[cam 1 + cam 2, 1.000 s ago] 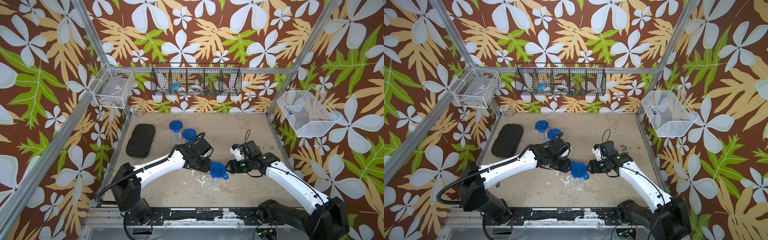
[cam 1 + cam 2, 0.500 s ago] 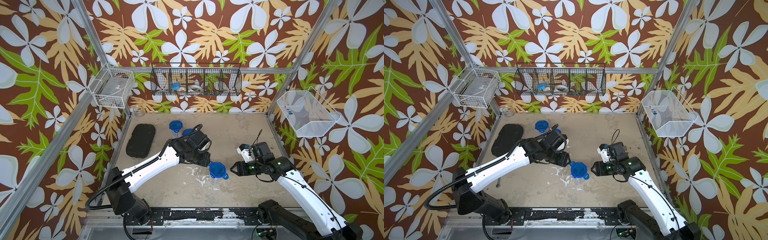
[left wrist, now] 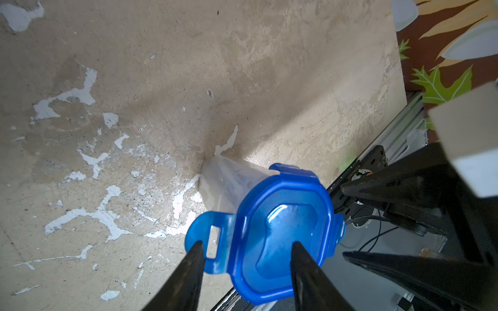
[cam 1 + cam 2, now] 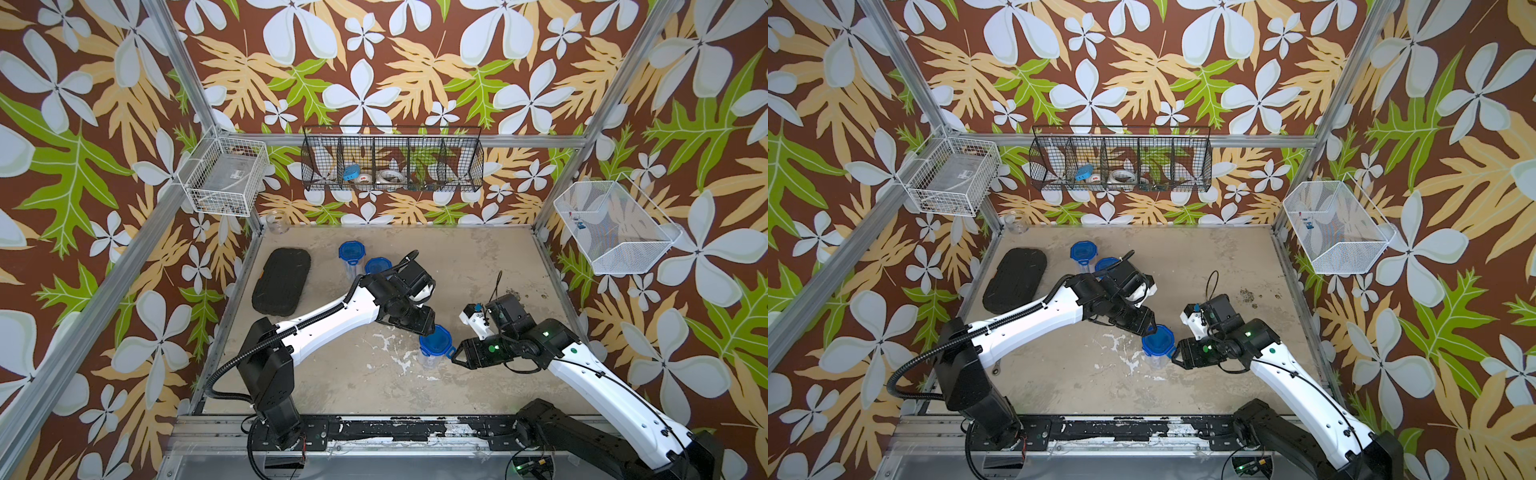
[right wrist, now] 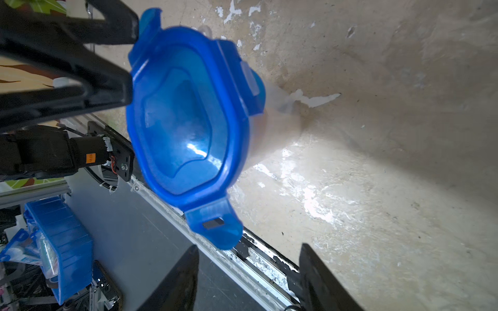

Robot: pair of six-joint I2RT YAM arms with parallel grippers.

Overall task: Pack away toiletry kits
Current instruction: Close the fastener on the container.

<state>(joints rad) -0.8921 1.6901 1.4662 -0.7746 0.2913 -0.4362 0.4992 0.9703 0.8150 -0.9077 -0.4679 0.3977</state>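
Blue lid (image 3: 283,215) on clear cup (image 3: 226,183); brown floral walls (image 4: 374,62).

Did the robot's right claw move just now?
Yes. The right gripper has slid nearer the front rail, away from the back wall. Its open jaws now point at the blue-lidded cup.

No text reads cleanly here. A small orange sticker (image 5: 91,158) on a black motor body (image 5: 40,154) shows dark characters, too blurred to make out.
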